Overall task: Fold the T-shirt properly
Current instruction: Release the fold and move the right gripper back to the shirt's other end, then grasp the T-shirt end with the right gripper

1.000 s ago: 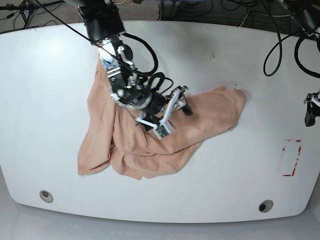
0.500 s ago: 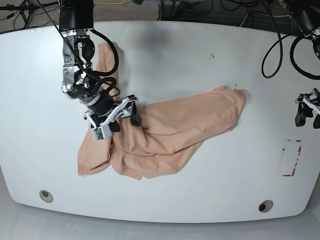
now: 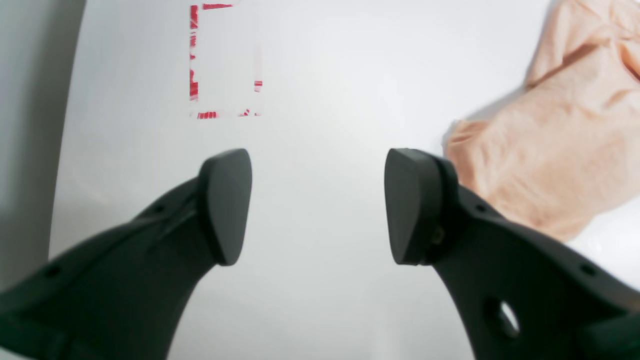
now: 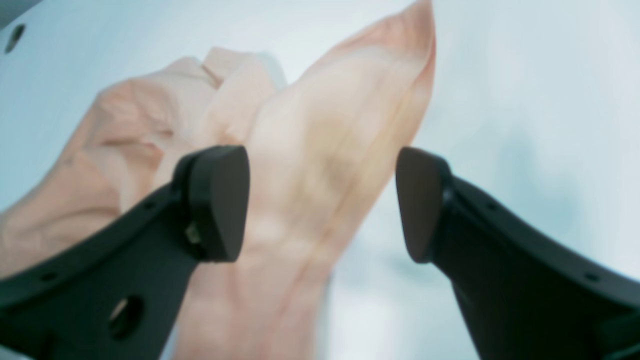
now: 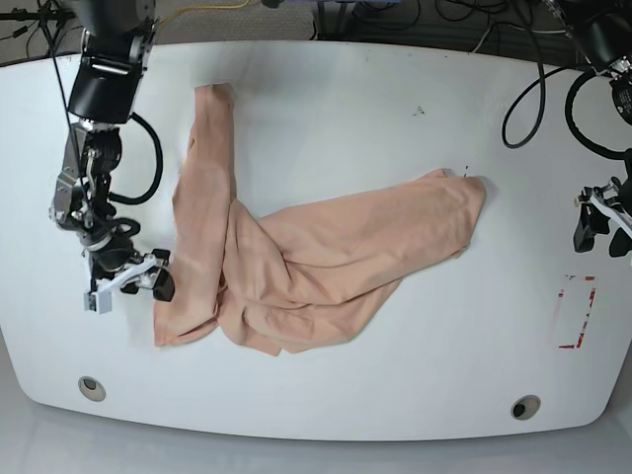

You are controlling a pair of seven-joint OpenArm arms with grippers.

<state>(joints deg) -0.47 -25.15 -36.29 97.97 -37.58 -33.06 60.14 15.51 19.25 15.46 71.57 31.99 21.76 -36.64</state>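
The peach T-shirt [image 5: 326, 262] lies crumpled mid-table, with one long strip reaching toward the far edge and a corner pointing right. My right gripper [image 5: 133, 284] hovers open just left of the shirt's near-left corner, holding nothing. In the right wrist view its open fingers [image 4: 322, 202] frame a fold of the T-shirt [image 4: 320, 150] below them. My left gripper [image 5: 602, 235] hangs open at the table's right edge, well away from the cloth. In the left wrist view the left gripper [image 3: 317, 205] is over bare table, with the T-shirt's corner [image 3: 550, 145] off to the right.
A red tape rectangle [image 5: 576, 311] marks the table near the right edge, also seen as the tape rectangle [image 3: 220, 60] ahead of the left gripper. Two round holes [image 5: 91, 387] [image 5: 524, 407] sit near the front edge. Cables run along the back.
My right arm has swung left from the middle of the shirt to its left side, open and empty. The strip it covered now lies in plain view. The left gripper has barely shifted.
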